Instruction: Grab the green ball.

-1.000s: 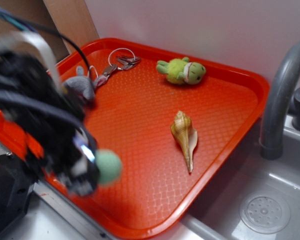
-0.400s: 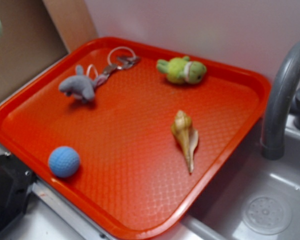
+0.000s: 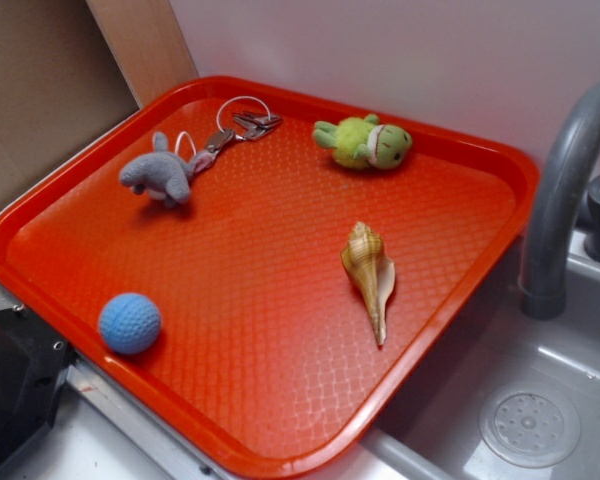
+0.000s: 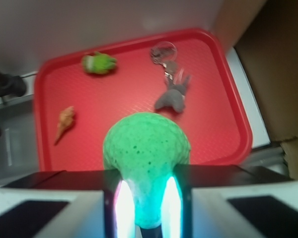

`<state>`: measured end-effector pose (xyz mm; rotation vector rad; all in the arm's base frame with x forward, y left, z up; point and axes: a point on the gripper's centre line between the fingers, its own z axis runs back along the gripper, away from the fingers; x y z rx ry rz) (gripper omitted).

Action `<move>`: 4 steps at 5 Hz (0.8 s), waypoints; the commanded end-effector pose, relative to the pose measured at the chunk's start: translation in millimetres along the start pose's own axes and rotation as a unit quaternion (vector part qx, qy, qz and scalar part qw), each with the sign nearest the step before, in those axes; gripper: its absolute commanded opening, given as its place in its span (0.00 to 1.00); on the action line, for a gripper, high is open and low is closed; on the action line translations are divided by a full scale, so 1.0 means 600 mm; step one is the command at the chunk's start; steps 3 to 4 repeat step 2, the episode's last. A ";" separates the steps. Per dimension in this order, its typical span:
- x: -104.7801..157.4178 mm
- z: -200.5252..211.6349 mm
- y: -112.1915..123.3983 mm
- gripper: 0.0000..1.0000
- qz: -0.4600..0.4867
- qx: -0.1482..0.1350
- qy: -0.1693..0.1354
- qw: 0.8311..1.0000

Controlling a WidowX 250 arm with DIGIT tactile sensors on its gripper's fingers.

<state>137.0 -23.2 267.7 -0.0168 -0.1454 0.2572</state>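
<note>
Green ball (image 4: 146, 148), dimpled and pale mint, is being pinched between the two fingers (image 4: 123, 206) of the gripper (image 4: 146, 206), seen from the wrist view; the ball is being held high above the red tray (image 4: 223, 124), filling the space just ahead of the fingertips; the fingers are being pressed against its lower sides. Beyond the gripper and well below it, a grey plush toy (image 4: 173, 95) with a key ring (image 4: 164, 51) is being shown ahead and slightly right; a frog toy (image 4: 99, 63) is being shown further ahead to the left; a shell (image 4: 64, 121) is being shown left of the ball. In the exterior view the gripper and the green ball are not being shown; a blue ball (image 3: 130, 323) is being shown resting near the tray's front edge, beside a sink (image 3: 540, 400) and its faucet (image 3: 565, 190).
</note>
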 end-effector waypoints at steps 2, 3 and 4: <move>0.018 -0.022 -0.001 0.00 0.017 0.013 0.017 1.000; 0.018 -0.022 -0.001 0.00 0.017 0.013 0.017 1.000; 0.018 -0.022 -0.001 0.00 0.017 0.013 0.017 1.000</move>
